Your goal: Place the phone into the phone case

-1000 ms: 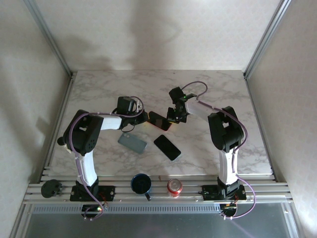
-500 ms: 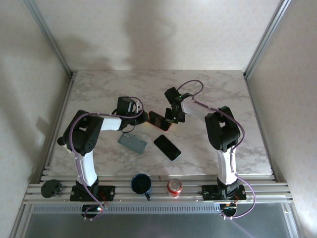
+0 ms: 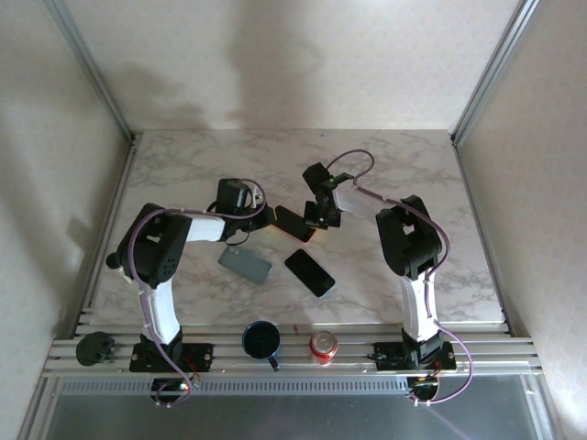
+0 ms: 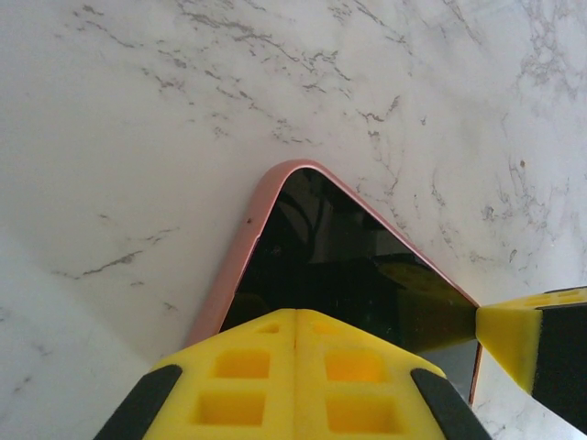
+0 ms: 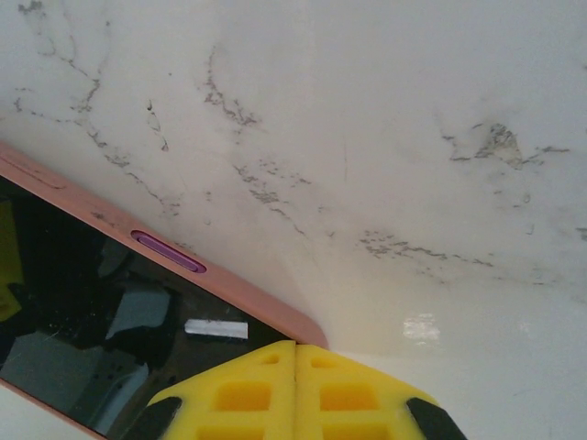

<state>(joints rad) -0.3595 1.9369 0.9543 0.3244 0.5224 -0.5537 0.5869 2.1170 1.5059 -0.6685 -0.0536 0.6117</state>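
Note:
A pink phone case [image 3: 295, 224] lies mid-table with a black-screened phone [image 4: 348, 266] inside its rim [image 4: 229, 275]. My left gripper [image 3: 267, 220] is shut, its yellow tips [image 4: 295, 316] resting on the phone's near end. My right gripper [image 3: 317, 218] is also shut, its tips [image 5: 295, 346] at the case's opposite corner [image 5: 275, 321], beside the purple side button [image 5: 168, 251]. One right finger [image 4: 525, 337] shows at the edge of the left wrist view. Nothing is held between either pair of jaws.
A second black phone [image 3: 310, 272] and a grey-blue case [image 3: 245, 265] lie nearer the front. A blue mug [image 3: 261, 340] and a red can [image 3: 323, 345] stand on the front rail. A black knob [image 3: 94, 348] sits at the far left of the rail.
The right arm has swung a little to the left, bringing its gripper closer against the pink case. The left arm has stayed put.

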